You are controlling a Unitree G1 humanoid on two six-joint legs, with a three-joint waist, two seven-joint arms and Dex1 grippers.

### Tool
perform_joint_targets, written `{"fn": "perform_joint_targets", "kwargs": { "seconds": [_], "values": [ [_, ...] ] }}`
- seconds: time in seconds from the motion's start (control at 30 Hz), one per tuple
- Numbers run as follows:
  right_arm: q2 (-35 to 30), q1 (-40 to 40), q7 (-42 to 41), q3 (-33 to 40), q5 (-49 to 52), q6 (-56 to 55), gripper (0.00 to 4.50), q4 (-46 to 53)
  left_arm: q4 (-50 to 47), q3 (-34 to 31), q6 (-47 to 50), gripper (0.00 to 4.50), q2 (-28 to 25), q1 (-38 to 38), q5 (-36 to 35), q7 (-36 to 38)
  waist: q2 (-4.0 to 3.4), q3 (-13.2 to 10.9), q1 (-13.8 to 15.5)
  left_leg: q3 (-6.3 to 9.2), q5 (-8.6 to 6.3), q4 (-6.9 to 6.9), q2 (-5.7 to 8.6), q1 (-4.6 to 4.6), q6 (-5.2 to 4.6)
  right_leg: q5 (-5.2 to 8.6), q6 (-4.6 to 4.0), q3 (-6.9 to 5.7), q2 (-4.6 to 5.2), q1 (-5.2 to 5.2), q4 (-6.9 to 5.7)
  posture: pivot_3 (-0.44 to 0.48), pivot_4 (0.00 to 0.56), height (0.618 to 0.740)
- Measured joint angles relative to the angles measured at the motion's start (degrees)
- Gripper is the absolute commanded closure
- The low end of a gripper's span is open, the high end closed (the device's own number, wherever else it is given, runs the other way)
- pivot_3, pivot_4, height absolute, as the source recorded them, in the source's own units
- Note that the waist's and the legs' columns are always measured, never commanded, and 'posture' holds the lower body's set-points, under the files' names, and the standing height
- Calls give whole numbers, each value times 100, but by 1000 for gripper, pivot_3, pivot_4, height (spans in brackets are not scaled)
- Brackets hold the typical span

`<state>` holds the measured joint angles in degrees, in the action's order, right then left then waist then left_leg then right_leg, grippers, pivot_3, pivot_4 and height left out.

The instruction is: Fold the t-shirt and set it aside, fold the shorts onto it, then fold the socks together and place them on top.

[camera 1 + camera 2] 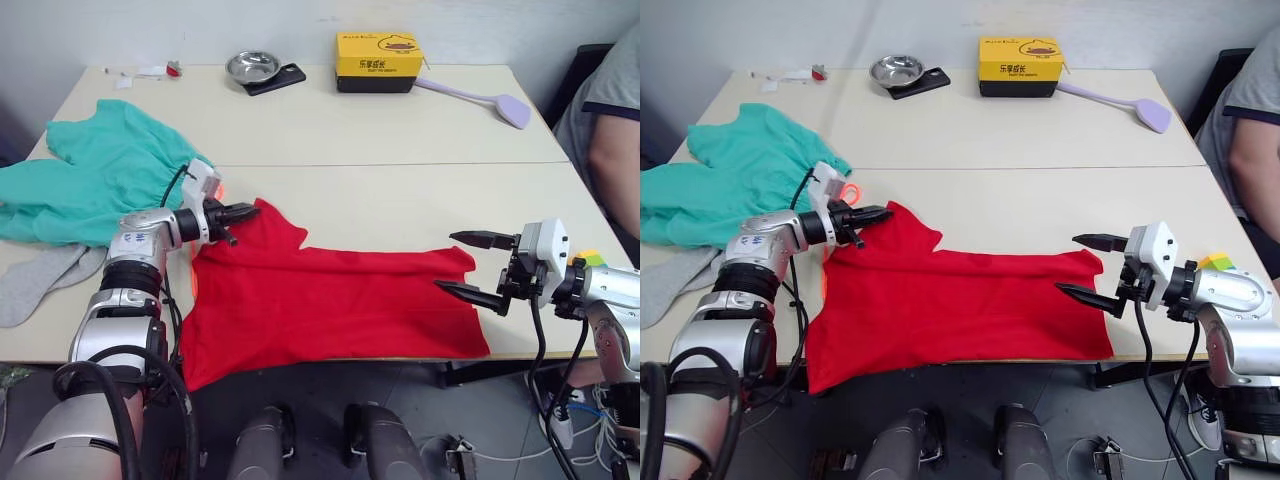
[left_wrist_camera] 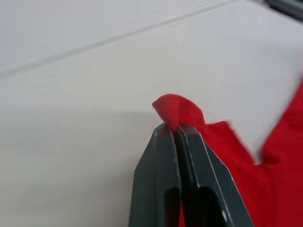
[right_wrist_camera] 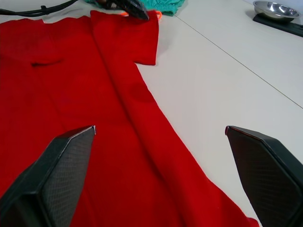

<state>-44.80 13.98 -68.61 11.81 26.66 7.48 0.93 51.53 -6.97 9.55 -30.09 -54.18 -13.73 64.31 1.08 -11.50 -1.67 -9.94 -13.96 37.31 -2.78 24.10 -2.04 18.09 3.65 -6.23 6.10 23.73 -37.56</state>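
Note:
The red t-shirt [image 1: 330, 300] lies flat across the near half of the table, its lower left part hanging over the front edge. My left gripper [image 1: 243, 212] is shut on a pinch of the t-shirt's far left corner [image 2: 177, 111]. At the t-shirt's right edge my right gripper [image 1: 468, 265] stands open, its two fingers spread wide above the cloth's end with nothing between them. The teal-green shorts [image 1: 95, 180] lie bunched at the left of the table, a bit of orange drawstring [image 1: 850, 190] showing beside my left wrist. The light grey socks [image 1: 40, 275] rest at the left front edge.
Along the far edge stand a steel bowl [image 1: 252, 67] on a black slab, a yellow box [image 1: 378, 60] and a lilac long-handled tool [image 1: 495, 102]. A person's arm [image 1: 610, 150] sits at the right side of the table. Small items [image 1: 150, 72] lie at the far left corner.

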Motion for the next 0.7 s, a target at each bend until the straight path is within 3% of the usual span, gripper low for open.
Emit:
{"fn": "perform_joint_targets", "kwargs": {
  "seconds": [0.13,0.3,0.7],
  "values": [
    [-16,-41,-32,37,-1,-28,0,-25,-1112,-28,39,4462,-206,701,-324,894,0,0,-15,-2,2,1,-5,-3,4,0,-1,6,-10,1,-5,0,150,740],
    [-64,-132,-102,116,-8,-131,0,-93,-2374,-5,-273,4462,-591,1634,-408,1402,-1,0,7,0,1,3,-1,-3,1,0,-1,5,1,-2,-2,0,150,740],
    [-137,-399,-247,139,-154,-423,0,-480,-3109,77,-1786,4462,-967,3043,-386,1835,-3,2,8,8,-6,-3,2,-4,-8,1,-2,-4,15,-5,3,0,150,740]
  ]
}}
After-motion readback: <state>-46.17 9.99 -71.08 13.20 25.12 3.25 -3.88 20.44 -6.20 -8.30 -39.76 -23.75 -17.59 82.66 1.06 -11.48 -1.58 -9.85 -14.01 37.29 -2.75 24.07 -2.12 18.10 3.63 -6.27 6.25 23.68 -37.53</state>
